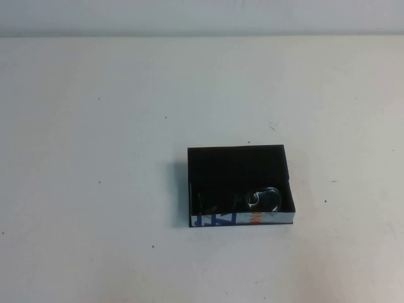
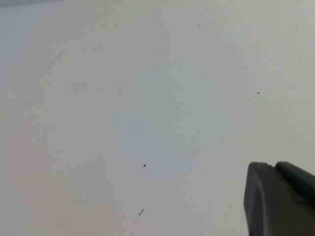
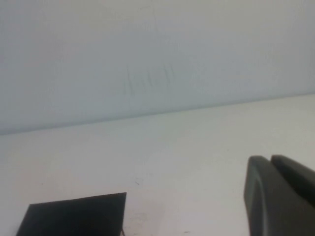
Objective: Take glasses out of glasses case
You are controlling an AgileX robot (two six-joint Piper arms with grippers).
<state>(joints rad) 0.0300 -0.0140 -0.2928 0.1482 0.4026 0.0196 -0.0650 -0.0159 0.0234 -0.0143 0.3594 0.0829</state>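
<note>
The glasses case (image 1: 237,165) is a shallow black box a little right of the table's middle. Its near wall (image 1: 241,219) is white with blue and orange print. The dark glasses (image 1: 243,201) lie inside along that near wall, with one greyish lens (image 1: 270,199) showing at the right. Neither arm shows in the high view. My left gripper (image 2: 273,167) is shut and empty over bare table, away from the case. My right gripper (image 3: 270,160) is shut and empty. A far corner of the case (image 3: 74,216) shows in the right wrist view, apart from the fingers.
The white table (image 1: 95,158) spreads around the case on all sides, with small dark specks. A pale wall (image 3: 157,54) rises behind the table's far edge.
</note>
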